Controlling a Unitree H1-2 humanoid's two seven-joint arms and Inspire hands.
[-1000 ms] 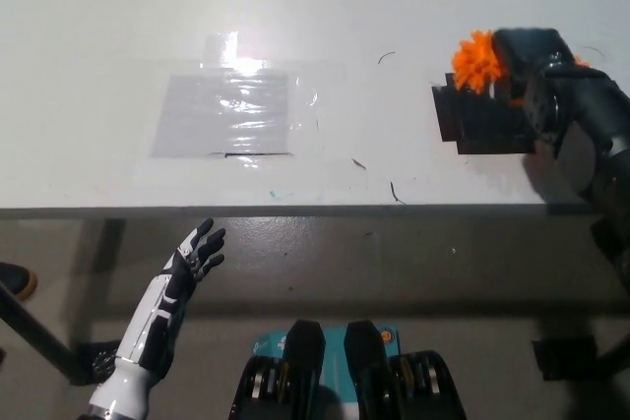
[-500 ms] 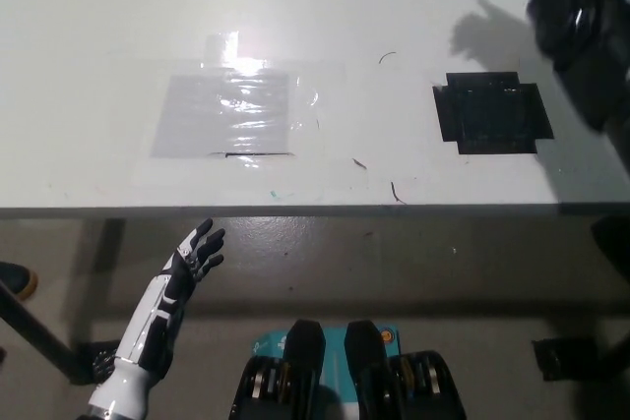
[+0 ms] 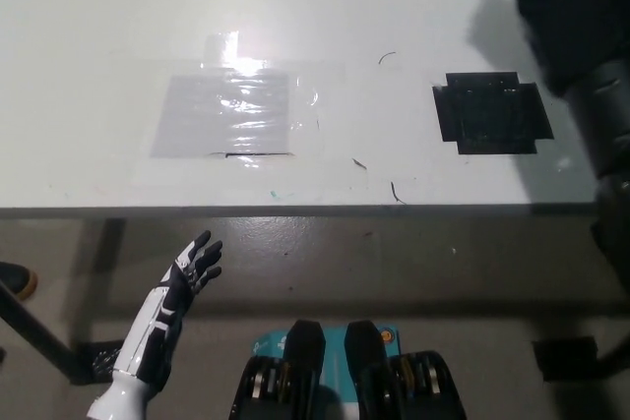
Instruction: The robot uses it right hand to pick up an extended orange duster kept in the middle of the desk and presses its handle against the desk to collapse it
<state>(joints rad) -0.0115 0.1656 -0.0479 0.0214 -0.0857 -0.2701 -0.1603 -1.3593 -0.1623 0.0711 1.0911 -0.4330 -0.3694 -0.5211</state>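
At upper right, black right arm [image 3: 576, 46] raised past frame edge, hand and orange duster unseen, grip indeterminable; white left hand [image 3: 197, 265] idle below desk [image 3: 394, 7], fingers spread, holding nothing.

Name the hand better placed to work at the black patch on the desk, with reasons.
Right. The black right arm already reaches over the desk beside the black patch; its hand is out of frame. The white left hand hangs open below the desk edge.

White desk [image 3: 118, 7] — a black patch [image 3: 492, 112], a glossy clear film [image 3: 231, 113]; white-and-black left hand [image 3: 197, 265], black right arm [image 3: 581, 36].
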